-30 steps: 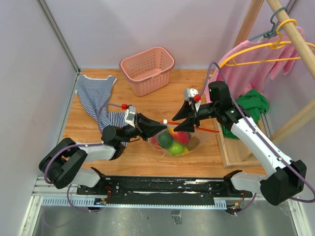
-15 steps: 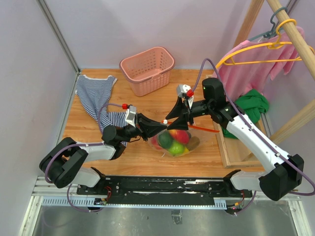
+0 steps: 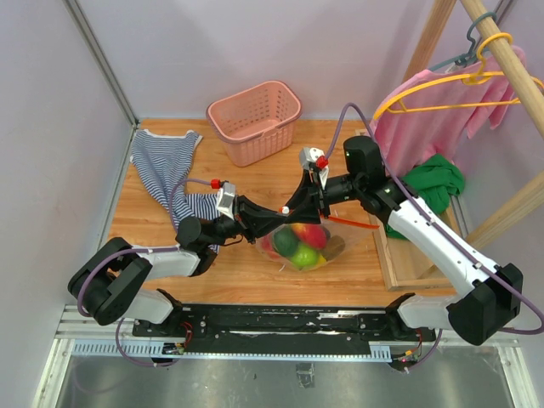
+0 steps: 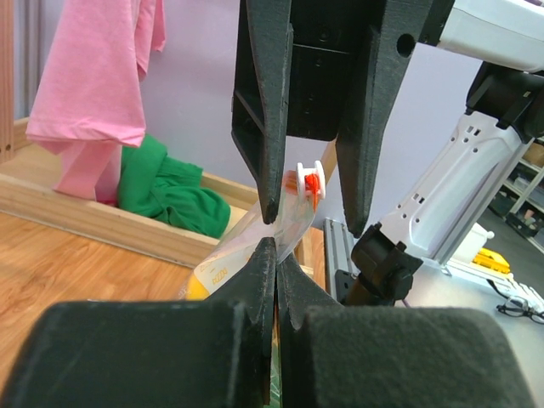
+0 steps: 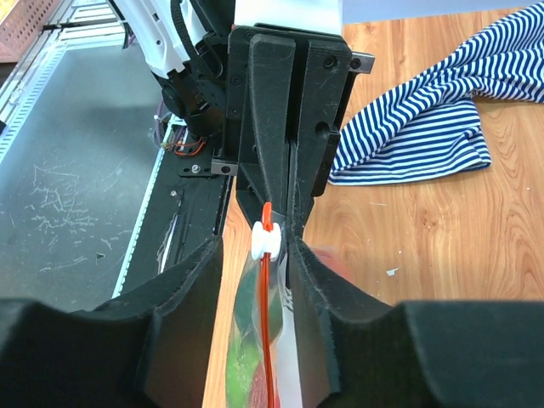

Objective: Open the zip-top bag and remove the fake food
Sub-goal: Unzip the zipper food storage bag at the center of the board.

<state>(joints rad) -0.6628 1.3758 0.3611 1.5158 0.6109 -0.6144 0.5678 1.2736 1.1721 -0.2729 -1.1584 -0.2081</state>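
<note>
The zip-top bag (image 3: 316, 245) lies on the wooden table, its far left corner lifted. Its fake food shows through the plastic: a red apple (image 3: 315, 235), a light green fruit (image 3: 304, 255) and a dark green piece (image 3: 285, 242). My left gripper (image 3: 276, 219) (image 4: 276, 244) is shut on the bag's clear corner edge. My right gripper (image 3: 290, 206) (image 5: 255, 241) faces it tip to tip. Its jaws stand apart on either side of the white slider (image 5: 265, 240) (image 4: 307, 180) on the red-orange zip strip (image 5: 269, 331), with a gap on the left side.
A pink slotted basket (image 3: 255, 119) stands at the back. A striped shirt (image 3: 166, 170) lies at the left. A pink garment (image 3: 429, 123) hangs on a yellow hanger at the right, above a green cloth (image 3: 435, 183) and a wooden frame (image 3: 399, 259).
My right gripper has moved left along the zip strip towards my left gripper, and its jaws have narrowed around the slider. The left gripper has kept its hold.
</note>
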